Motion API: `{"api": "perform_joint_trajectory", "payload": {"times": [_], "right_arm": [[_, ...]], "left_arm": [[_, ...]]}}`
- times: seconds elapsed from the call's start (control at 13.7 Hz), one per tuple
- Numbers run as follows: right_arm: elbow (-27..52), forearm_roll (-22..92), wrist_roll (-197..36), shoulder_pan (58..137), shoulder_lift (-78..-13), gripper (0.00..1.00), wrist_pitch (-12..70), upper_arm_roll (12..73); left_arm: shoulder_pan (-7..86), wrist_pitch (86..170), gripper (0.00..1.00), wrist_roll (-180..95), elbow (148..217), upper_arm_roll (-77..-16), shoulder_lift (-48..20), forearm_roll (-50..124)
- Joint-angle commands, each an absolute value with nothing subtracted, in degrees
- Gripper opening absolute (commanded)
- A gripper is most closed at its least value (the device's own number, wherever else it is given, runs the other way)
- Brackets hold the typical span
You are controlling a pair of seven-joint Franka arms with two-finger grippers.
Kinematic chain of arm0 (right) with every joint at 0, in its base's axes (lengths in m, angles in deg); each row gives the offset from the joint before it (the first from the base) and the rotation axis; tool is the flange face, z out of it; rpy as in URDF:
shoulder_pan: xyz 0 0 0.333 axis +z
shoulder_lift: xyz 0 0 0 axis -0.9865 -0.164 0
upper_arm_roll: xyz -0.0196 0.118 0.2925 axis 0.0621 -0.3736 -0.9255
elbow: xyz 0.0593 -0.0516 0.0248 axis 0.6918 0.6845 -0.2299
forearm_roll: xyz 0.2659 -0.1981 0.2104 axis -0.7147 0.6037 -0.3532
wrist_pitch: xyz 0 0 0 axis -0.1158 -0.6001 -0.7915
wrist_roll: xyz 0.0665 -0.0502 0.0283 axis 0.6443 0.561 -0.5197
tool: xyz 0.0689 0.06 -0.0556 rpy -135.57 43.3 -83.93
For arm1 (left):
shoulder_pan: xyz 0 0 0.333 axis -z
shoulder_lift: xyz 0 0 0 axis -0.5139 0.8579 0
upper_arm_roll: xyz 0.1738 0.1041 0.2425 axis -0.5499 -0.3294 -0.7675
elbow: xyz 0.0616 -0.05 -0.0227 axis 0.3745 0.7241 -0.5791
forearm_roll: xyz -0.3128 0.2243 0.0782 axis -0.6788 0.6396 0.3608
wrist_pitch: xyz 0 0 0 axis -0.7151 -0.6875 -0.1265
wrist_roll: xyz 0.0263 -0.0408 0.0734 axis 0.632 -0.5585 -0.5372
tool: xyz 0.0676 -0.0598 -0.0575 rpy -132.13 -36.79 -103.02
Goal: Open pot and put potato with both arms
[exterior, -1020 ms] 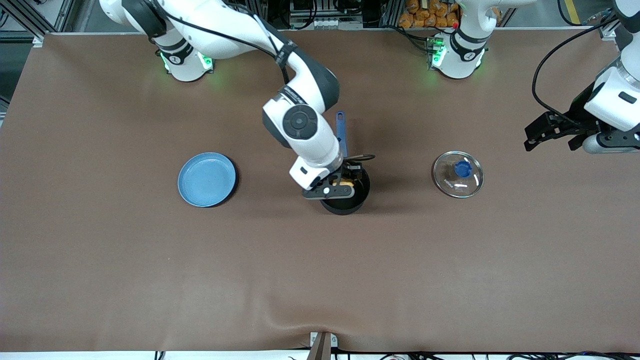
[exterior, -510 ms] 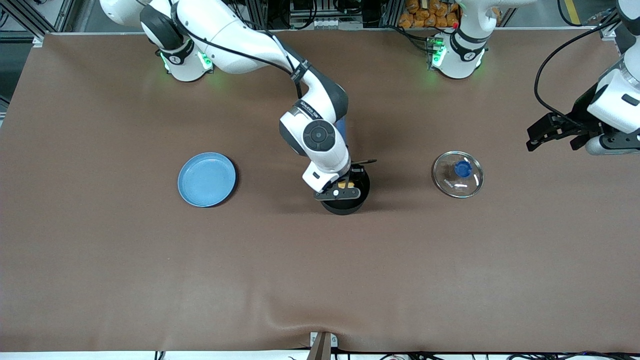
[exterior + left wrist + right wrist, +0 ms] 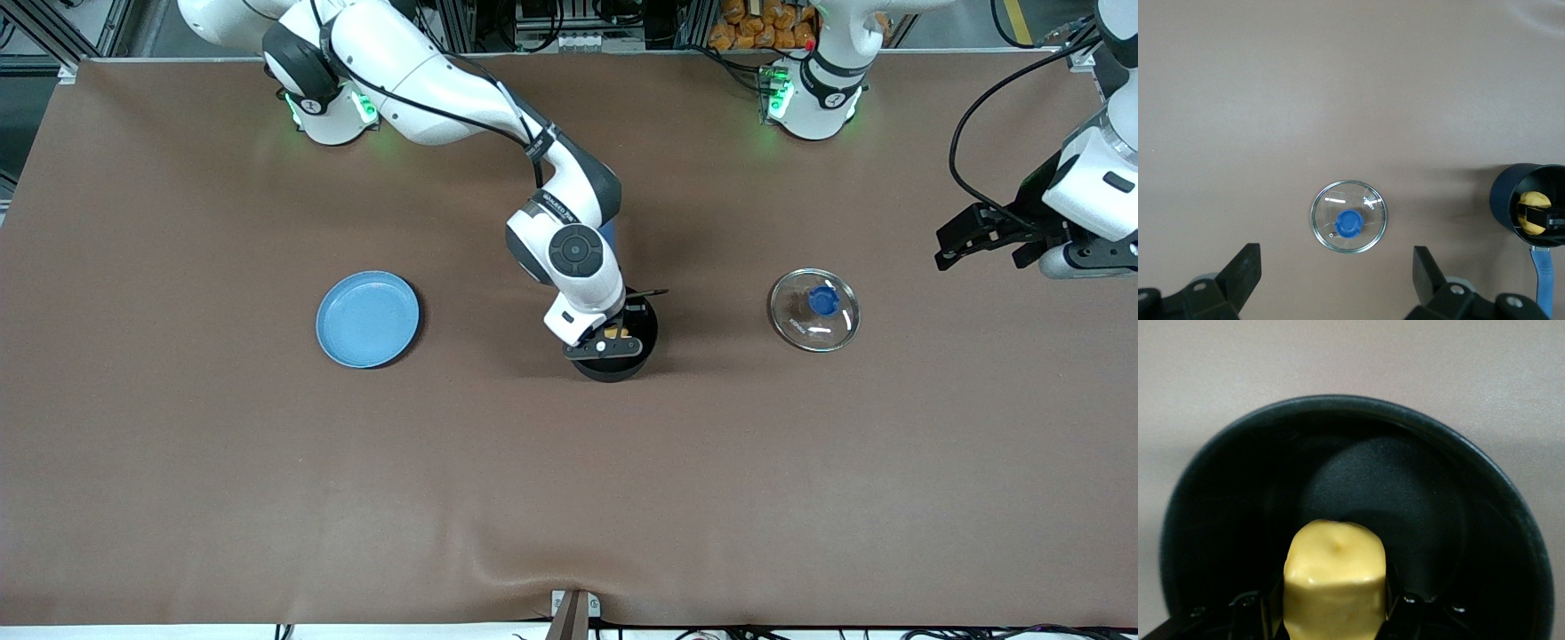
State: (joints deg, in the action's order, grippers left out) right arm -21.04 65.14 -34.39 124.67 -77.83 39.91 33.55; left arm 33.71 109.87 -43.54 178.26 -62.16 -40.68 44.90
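High front view, two downward wrist views; all share the pot

Table cover is plain flat brown, no pattern at all. The pot is black inside and out with a blue handle. The potato is a smooth yellow with a slightly orange tint low down. The plate is light blue, one solid colour. The lid is clear glass with a blue knob in the middle and a few white glints. Both arms are white with black joint bands and grey caps, with black grippers, and green lights glow at the bases.
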Motion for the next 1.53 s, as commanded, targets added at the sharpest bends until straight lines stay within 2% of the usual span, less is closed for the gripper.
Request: {"api": "perform_joint_trajectory", "payload": {"times": [0.0,0.07,0.15,0.22,0.29,0.58,0.87,1.17,1.46], "right_arm": [[-23.3,66.2,-33.6,125.3,-80.2,0.00,39.9,34.1],[-23.3,66.2,-33.6,125.3,-80.3,0.00,40.6,34.1],[-23.3,66.1,-33.5,125.3,-80.3,0.16,41.3,34.1],[-23.3,66.1,-33.3,125.3,-80.3,0.45,41.4,34.0],[-23.4,66.1,-33.4,125.3,-80.3,0.99,41.4,34.0],[-23.7,66.1,-33.4,124.9,-78.5,1.00,40.5,34.0],[-26.6,65.6,-33.4,123.4,-74.2,1.00,34.4,33.7],[-32.0,66.2,-33.3,120.8,-69.1,1.00,23.8,34.2],[-32.1,74.9,-34.8,118.2,-60.8,1.00,13.9,38.1]], "left_arm": [[34.1,108.2,1.00,-44.1,176.2,-62.0,-39.9,44.0],[33.9,108.2,1.00,-43.9,176.3,-61.9,-39.8,44.0],[33.6,108.1,1.00,-43.3,176.3,-62.1,-40.0,43.9],[33.3,107.8,1.00,-43.0,176.4,-62.2,-40.0,43.6],[32.9,107.7,1.00,-43.0,176.3,-62.2,-40.0,43.0],[32.9,107.6,1.00,-43.0,176.4,-62.1,-39.9,42.9],[33.5,107.6,1.00,-44.0,176.2,-61.0,-40.1,43.1],[33.0,107.6,1.00,-43.8,176.2,-61.0,-40.1,43.1],[33.0,107.6,1.00,-43.8,176.2,-61.0,-40.1,43.1]]}}
